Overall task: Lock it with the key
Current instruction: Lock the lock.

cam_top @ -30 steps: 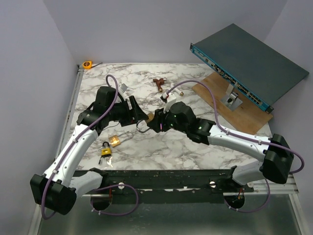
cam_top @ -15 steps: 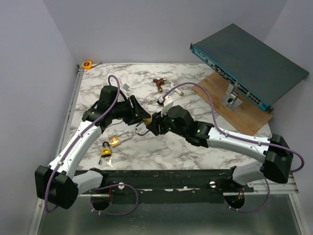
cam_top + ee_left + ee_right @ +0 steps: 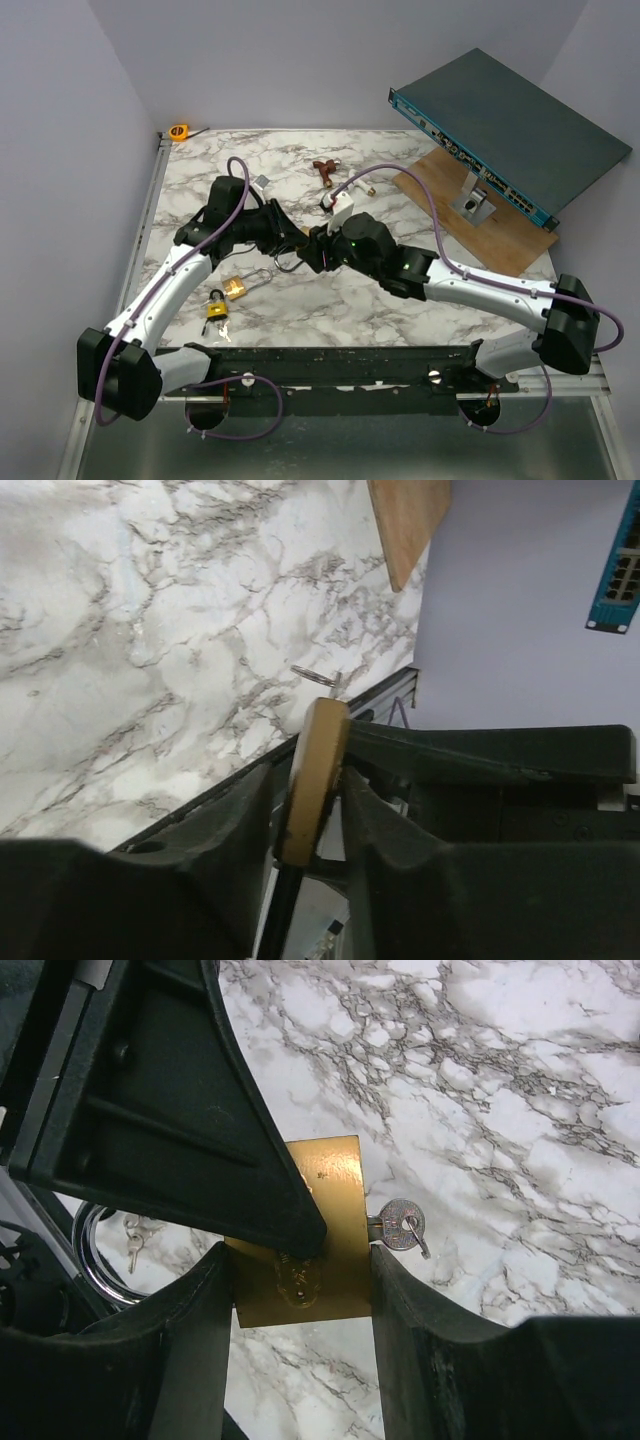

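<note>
A large brass padlock (image 3: 335,1220) hangs above the marble table (image 3: 300,180) between both grippers, its silver shackle (image 3: 92,1260) to the left. The silvery key (image 3: 400,1225) sticks out of its right end, with a thin ring through its head. My left gripper (image 3: 293,243) is shut on the padlock's flat faces; the left wrist view shows the padlock's thin edge (image 3: 315,780) between the fingers and the key ring (image 3: 315,675) beyond. My right gripper (image 3: 300,1260) clasps the padlock's narrow sides, one finger (image 3: 420,1340) just under the key. In the top view the right gripper (image 3: 313,250) meets the left.
A second brass padlock (image 3: 236,289) and a small yellow-and-black padlock (image 3: 217,308) with tiny keys (image 3: 222,330) lie front left. Copper fittings (image 3: 325,170) lie at the back, an orange tape measure (image 3: 179,131) in the far left corner. A network switch (image 3: 500,130) rests on a wooden board (image 3: 480,215) at the right.
My right gripper has kept its hold on the brass padlock. My left arm has shifted a little right, its gripper closing on the padlock.
</note>
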Robot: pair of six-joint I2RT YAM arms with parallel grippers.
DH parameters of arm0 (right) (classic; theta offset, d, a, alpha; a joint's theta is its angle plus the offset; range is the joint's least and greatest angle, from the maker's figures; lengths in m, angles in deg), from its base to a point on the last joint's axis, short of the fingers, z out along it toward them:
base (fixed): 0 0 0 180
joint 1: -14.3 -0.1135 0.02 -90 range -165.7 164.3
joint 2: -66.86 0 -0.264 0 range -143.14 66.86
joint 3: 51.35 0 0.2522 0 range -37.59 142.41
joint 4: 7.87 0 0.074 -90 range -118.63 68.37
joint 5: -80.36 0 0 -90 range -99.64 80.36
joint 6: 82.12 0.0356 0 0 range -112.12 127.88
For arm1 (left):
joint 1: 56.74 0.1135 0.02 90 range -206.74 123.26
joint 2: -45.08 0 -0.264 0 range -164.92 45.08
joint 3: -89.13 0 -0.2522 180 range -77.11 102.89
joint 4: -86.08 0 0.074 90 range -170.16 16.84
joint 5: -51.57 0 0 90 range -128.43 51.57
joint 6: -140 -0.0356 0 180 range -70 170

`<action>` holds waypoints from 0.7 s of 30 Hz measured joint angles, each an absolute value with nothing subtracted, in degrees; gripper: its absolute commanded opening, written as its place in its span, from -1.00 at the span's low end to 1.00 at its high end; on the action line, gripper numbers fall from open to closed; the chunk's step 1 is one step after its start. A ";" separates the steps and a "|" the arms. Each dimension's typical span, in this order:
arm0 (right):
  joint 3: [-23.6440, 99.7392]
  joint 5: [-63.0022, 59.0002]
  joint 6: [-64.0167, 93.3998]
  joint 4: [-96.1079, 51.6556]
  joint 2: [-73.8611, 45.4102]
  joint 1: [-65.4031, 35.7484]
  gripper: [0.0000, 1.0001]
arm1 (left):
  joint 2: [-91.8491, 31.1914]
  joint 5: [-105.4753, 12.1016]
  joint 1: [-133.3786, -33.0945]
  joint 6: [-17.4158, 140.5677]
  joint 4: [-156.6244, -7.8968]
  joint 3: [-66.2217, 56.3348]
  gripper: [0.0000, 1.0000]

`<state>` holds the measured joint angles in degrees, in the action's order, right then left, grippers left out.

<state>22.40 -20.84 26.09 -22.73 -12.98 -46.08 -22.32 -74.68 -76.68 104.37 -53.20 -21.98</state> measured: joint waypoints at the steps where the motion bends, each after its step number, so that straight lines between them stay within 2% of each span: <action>1: 22.40 -20.91 25.96 -22.78 -12.98 -46.10 -0.99 | -22.47 -75.09 -76.68 104.65 -53.74 -21.98 -0.71; 2: 22.40 -20.95 25.85 -22.82 -13.06 -46.12 -0.97 | -22.56 -75.35 -76.68 104.67 -54.01 -21.98 -0.99; 3: 22.40 -21.02 26.07 -22.84 -13.09 -46.12 -0.71 | -22.73 -75.57 -76.70 104.52 -54.25 -21.98 -1.00; 4: 22.40 -21.00 26.42 -22.76 -13.11 -46.06 -0.26 | -22.89 -75.88 -76.68 104.52 -54.44 -21.98 -1.00; 5: 22.49 -21.02 26.68 -22.60 -13.11 -45.97 0.34 | -23.06 -76.38 -76.51 104.26 -54.84 -21.98 -1.00; 6: 22.57 -21.06 26.79 -22.60 -13.11 -45.95 0.73 | -23.24 -76.77 -76.33 104.12 -55.34 -21.96 -1.00; 7: 22.57 -21.11 26.86 -22.60 -13.15 -45.91 0.93 | -23.41 -77.10 -76.31 104.06 -55.91 -21.93 -1.00; 11: 25.00 -16.10 28.02 -22.97 -14.16 -43.30 1.00 | -25.31 -77.12 -75.72 102.84 -57.13 -21.76 -1.00; 17: 25.61 4.51 32.63 -22.71 -14.14 -25.18 1.00 | -26.65 -81.36 -72.00 101.31 -65.94 -21.56 -1.00; 21: 23.32 20.07 39.60 -15.92 -13.81 -16.27 0.98 | -29.47 -87.86 -71.28 101.44 -75.47 -18.74 -1.00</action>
